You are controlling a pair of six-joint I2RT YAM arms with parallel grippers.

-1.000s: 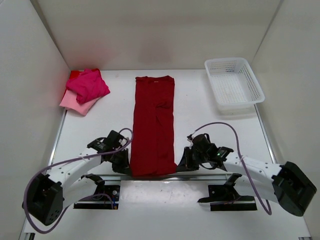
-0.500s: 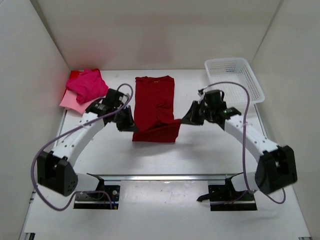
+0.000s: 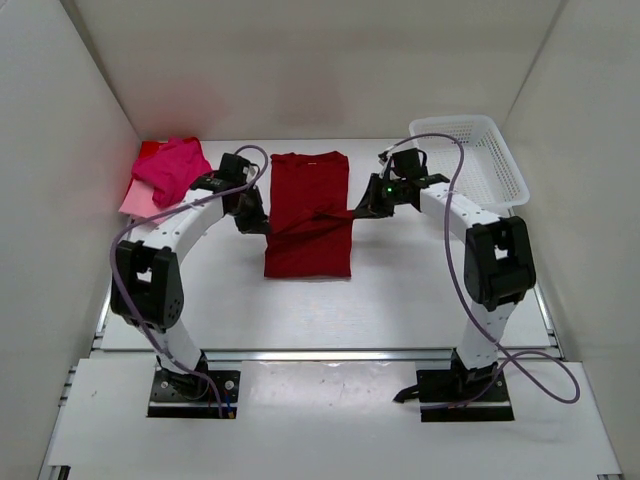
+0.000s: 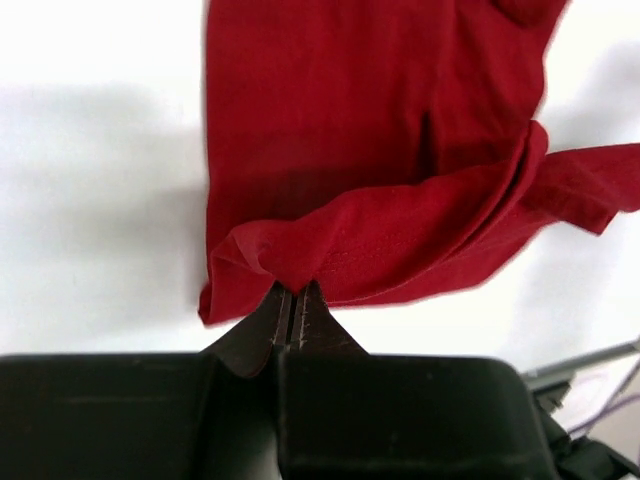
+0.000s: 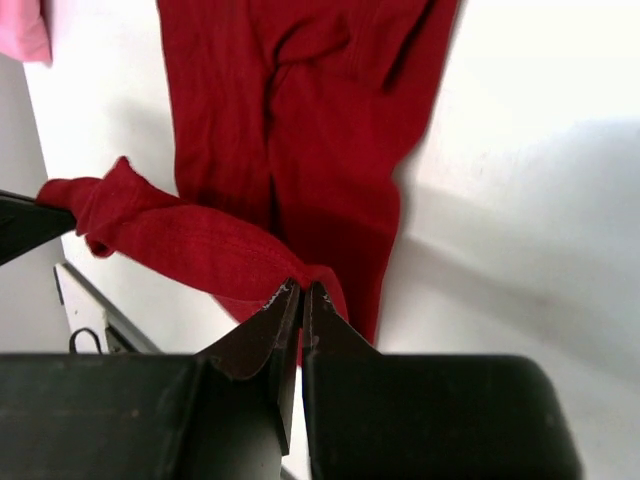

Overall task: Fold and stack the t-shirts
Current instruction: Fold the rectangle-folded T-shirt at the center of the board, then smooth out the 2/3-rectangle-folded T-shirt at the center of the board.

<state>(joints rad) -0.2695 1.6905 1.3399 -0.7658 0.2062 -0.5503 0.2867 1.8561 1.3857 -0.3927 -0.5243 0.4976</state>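
Note:
A dark crimson t-shirt [image 3: 310,200] lies lengthwise mid-table, its near hem lifted and carried back over its middle. My left gripper [image 3: 262,222] is shut on the hem's left corner [image 4: 290,268], and my right gripper [image 3: 358,211] is shut on the right corner [image 5: 310,275]. The hem hangs slack between them above the lower layer of cloth [image 5: 300,120]. A hot pink t-shirt [image 3: 176,168] sits crumpled on a pale pink one [image 3: 148,207] at the back left.
A white mesh basket [image 3: 470,165] stands at the back right, close behind my right arm. White walls enclose the table on three sides. A metal rail [image 3: 330,352] runs along the near edge by the arm bases.
Both grippers have carried the crimson shirt's near hem from the table's front edge back toward the far side, folding the shirt over itself. Both arms now stretch far forward.

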